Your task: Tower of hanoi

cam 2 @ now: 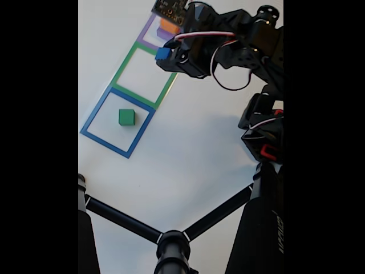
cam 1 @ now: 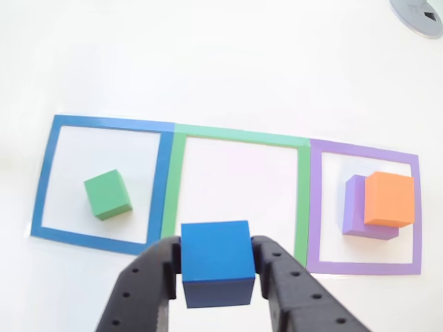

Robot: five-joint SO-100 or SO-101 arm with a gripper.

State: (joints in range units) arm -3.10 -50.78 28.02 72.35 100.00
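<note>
White surface [cam 1: 228, 62] is carrying three outlines; pincer [cam 1: 216, 266] is gripping the blue cube [cam 1: 216, 259], probably bound next for the green block [cam 1: 108, 195].

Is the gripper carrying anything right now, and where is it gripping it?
Yes: the gripper holds the blue cube, one finger on each of two opposite side faces, lifted above the table near the green square outline.
</note>
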